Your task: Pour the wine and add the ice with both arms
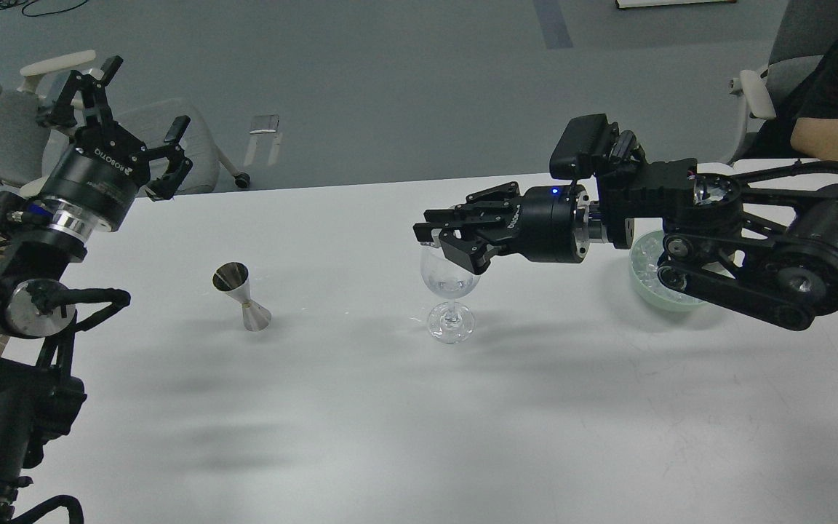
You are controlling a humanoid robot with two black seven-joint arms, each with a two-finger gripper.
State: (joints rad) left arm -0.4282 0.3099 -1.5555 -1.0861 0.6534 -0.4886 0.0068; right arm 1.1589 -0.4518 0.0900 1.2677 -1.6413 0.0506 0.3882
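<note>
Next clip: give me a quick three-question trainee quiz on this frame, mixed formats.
1. True or false: the left hand is holding the metal jigger.
2. Multiple choice: the right hand is (A) inside the green bowl, (B) above the wine glass, (C) resting on the table.
3. Fill in: the jigger stands on the glass's ____ side in the head view.

Key: 1 false, the left hand is open and raised away from it; 2 B; 3 left.
</note>
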